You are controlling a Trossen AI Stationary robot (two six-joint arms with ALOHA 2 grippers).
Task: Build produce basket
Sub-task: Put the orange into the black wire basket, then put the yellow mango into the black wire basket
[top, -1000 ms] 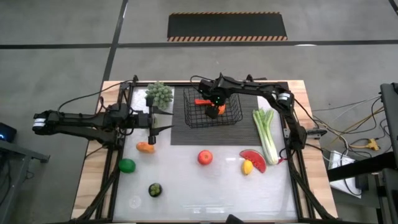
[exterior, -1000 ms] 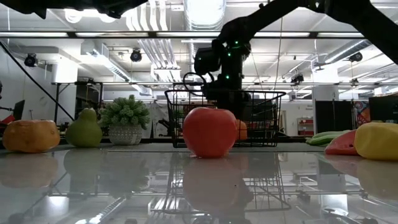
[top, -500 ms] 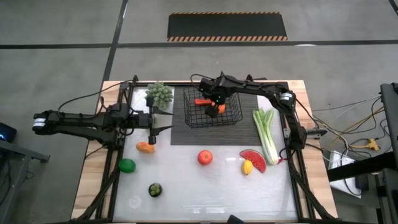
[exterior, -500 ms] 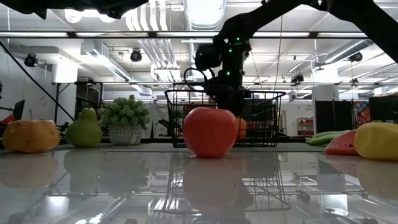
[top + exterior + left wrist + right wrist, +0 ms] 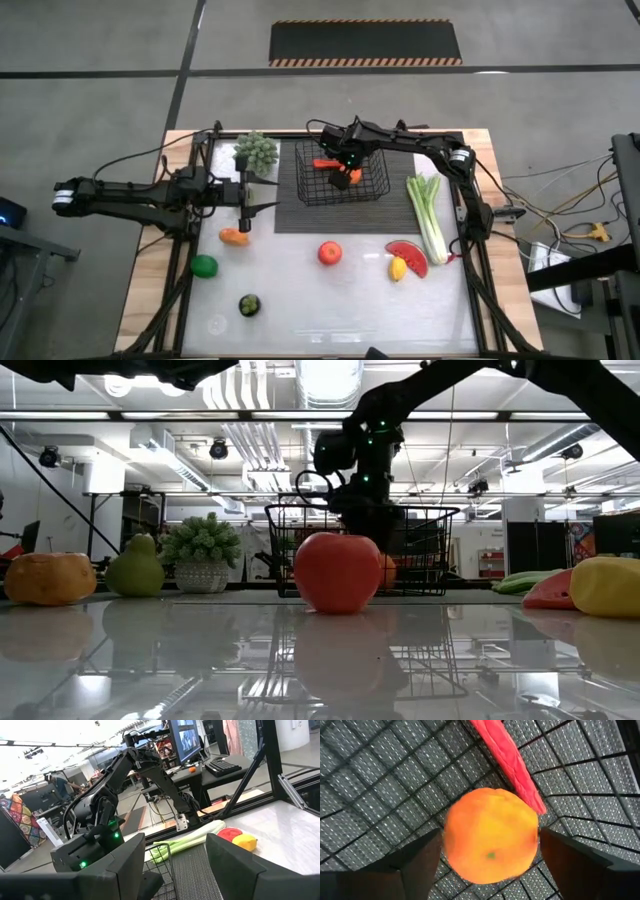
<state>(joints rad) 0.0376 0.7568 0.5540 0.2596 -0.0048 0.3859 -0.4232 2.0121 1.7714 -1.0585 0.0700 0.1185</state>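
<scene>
The bench (image 5: 300,300) carries a dark ribbed mat (image 5: 395,215), and on it the basket (image 5: 342,172), which encloses the right jaws (image 5: 343,178). These jaws are spread, with the orange (image 5: 490,840) lying between them on the basket floor and a gap on each side; the carrot (image 5: 507,762) lies just past the orange, touching it. The celery (image 5: 430,215) lies well to the outer side of the right jaws, off the mat. The left jaws (image 5: 247,205) hang spread beside the mat; a small orange fruit (image 5: 234,237) lies just below them, and the red apple (image 5: 329,253) sits farther off.
</scene>
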